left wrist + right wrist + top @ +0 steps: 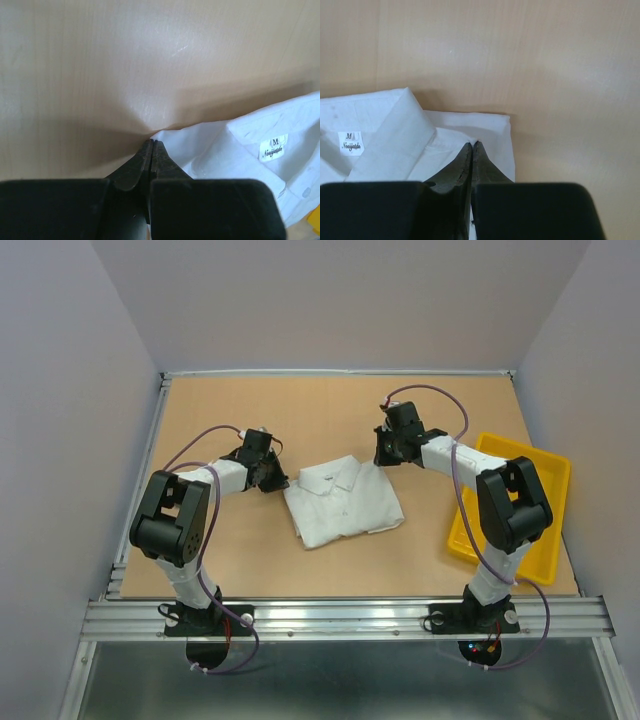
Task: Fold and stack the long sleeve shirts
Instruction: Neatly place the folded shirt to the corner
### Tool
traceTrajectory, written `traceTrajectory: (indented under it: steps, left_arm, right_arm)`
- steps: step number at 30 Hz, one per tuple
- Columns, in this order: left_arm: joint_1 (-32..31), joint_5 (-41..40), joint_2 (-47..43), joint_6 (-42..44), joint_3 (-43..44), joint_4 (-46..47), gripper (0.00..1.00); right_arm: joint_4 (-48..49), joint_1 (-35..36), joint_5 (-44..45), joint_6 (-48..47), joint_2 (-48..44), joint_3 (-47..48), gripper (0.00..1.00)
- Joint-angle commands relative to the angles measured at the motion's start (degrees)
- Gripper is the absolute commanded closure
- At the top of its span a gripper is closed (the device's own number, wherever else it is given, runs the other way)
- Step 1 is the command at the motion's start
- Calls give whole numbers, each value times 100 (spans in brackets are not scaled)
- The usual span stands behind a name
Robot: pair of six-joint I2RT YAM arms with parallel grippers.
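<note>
The white shirt lies at mid-table, folded into a soft, wrinkled rectangle with its collar toward the far side. The left gripper has its dark tapered fingers pressed together at the shirt's far-left corner. The right gripper, fingers likewise together, sits over the far-right corner. A glossy yellow tray sits at the right edge. Smooth tan table stretches beyond to the far wall.

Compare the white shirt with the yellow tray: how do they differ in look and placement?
The white shirt is soft, creased fabric folded into a compact block with its collar showing. The yellow tray is a hard-looking shell with a raised rim. The shirt lies mid-table in full view, while the tray sits at the right side, partly hidden behind the right arm. Both rest on the wooden table, slightly askew to its edges.
</note>
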Motion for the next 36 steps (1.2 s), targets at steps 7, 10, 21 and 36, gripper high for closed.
traceTrajectory:
  steps: [7, 10, 21, 36]
  left_arm:
    - [35, -278, -129, -38, -253, -296, 96]
    - [35, -278, -182, -73, -218, -287, 94]
    - [184, -577, -823, -153, 248, -638, 48]
    - [-1089, -454, -2406, -951, -611, -25, 56]
  right_arm:
    - [162, -20, 354, 115, -23, -67, 99]
    - [153, -20, 380, 150, 21, -67, 98]
    - [145, -20, 214, 185, -418, 179, 62]
    - [1057, -20, -1586, 1230, -779, -427, 59]
